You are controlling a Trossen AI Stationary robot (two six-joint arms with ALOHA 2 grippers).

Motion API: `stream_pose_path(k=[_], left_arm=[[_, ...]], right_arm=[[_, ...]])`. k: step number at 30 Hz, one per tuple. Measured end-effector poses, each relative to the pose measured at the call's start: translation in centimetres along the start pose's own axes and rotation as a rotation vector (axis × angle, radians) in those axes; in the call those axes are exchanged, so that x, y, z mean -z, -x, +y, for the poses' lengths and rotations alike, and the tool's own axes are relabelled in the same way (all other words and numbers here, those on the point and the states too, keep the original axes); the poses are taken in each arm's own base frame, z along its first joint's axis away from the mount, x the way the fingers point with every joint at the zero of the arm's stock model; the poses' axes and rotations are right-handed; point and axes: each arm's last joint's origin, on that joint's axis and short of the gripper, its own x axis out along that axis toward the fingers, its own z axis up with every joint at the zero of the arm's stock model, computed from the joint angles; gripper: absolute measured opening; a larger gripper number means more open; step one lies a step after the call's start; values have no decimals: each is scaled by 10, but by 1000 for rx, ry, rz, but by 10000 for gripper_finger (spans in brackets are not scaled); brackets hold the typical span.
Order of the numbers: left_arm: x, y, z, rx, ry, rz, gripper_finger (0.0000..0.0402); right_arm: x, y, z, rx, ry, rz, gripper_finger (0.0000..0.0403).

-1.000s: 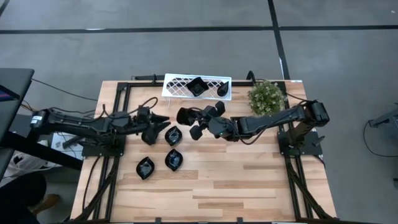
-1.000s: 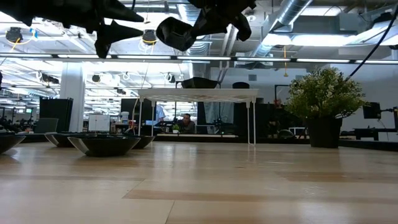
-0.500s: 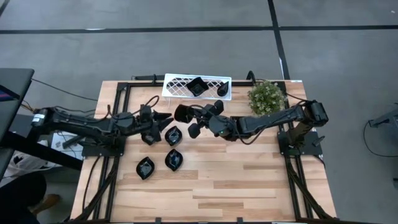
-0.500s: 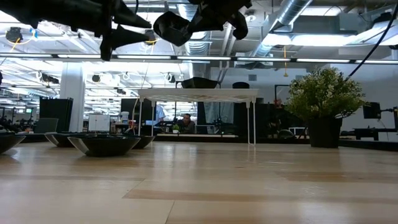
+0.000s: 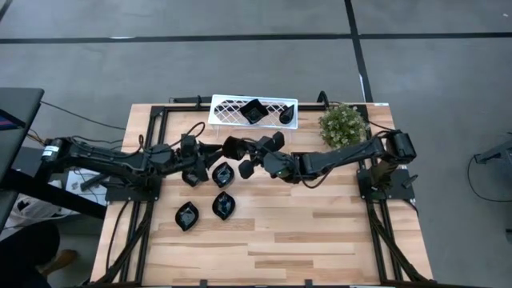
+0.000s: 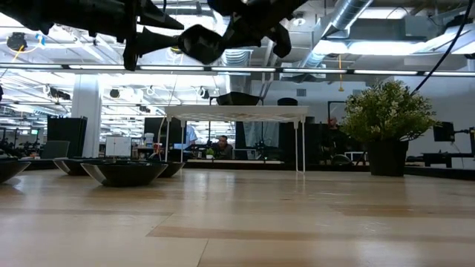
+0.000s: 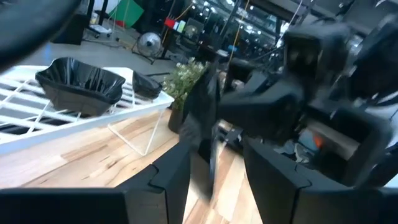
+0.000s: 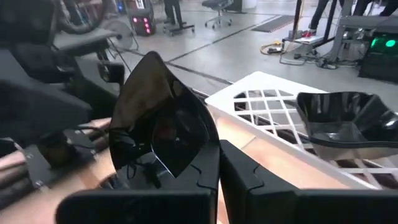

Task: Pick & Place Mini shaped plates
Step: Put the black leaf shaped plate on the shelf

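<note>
While I carry: right gripper (image 8: pixel 217 177) jaws clamp a leaf-shaped plate (image 8: pixel 163 121) edgewise.
Left gripper (image 7: pixel 211 171): jaws parted, empty.
Advice: I hold the plate tipped up toward the left gripper.

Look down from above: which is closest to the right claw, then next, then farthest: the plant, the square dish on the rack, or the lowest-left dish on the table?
From the right claw:
1. Square dish, on the white rack at the table's far edge.
2. Lowest-left dish, toward the near left.
3. Plant, at the far right corner.
</note>
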Motion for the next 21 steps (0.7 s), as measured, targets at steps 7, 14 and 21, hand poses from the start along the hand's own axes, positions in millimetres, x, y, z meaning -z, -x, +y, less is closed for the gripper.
stream_pose_path(k=[7,14,21], left_arm=[[4,-3,2,-56,-28,2,150],[4,-3,4,-120,-86,-16,150],[3,-2,5,-157,-127,-28,150]], right_arm=[[-3,-3,2,-3,-23,-13,0],[-3,-2,3,8,-17,-14,0],[-3,-1,4,10,-15,-15,0]])
